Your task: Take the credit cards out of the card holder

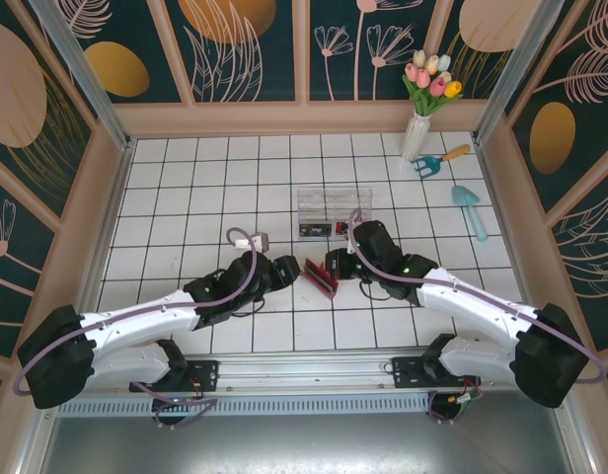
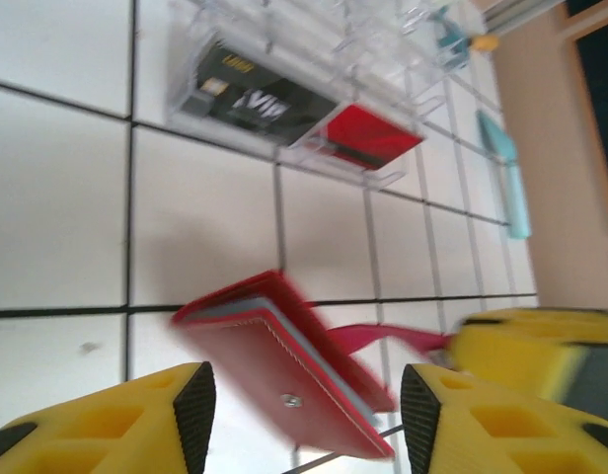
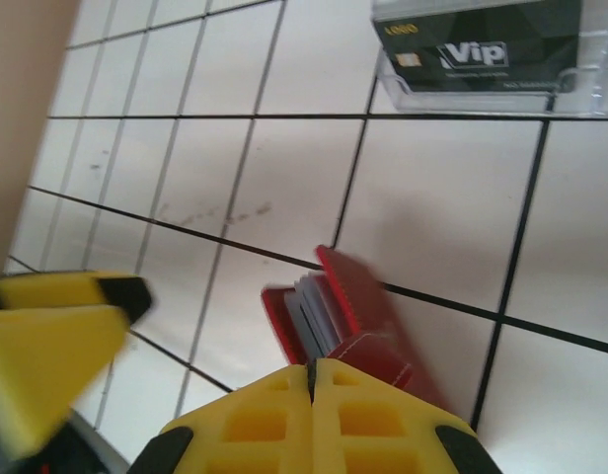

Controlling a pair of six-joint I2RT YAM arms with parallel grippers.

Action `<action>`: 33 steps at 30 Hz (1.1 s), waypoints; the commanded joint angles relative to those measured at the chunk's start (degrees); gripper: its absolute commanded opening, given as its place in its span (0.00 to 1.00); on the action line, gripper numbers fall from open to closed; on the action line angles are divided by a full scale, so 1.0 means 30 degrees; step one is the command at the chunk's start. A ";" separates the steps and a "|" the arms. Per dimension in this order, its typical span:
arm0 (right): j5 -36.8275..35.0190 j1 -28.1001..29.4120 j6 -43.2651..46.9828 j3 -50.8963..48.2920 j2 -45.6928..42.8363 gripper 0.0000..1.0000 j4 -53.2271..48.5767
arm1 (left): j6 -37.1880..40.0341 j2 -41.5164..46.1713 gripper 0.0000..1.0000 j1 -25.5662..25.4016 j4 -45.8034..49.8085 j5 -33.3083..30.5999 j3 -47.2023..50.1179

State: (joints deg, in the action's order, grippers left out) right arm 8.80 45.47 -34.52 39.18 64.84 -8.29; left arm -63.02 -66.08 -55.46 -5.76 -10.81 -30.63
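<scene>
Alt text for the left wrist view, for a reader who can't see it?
The left tool stands open, its yellow fingers on either side of the partly open red card holder. Beyond it on the white tiles, a clear box holds a black card and a red item.

Both arms reach low and forward, forearms angled inward, wrists almost meeting. Left gripper: fingers parted, gripping nothing. Right gripper: fingers pressed flat together, pinching the flap of the card holder.
</scene>
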 commanded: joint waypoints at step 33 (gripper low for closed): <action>-0.4785 -0.5279 0.0344 -0.3844 -0.2513 0.41 -0.2853 | 0.2260 -0.8120 0.42 -0.0032 -0.2514 0.4211 -0.4126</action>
State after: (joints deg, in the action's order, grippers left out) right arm -4.12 28.08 -34.72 25.36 57.80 -15.09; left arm -57.98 -89.08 -55.46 -11.97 0.78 -40.82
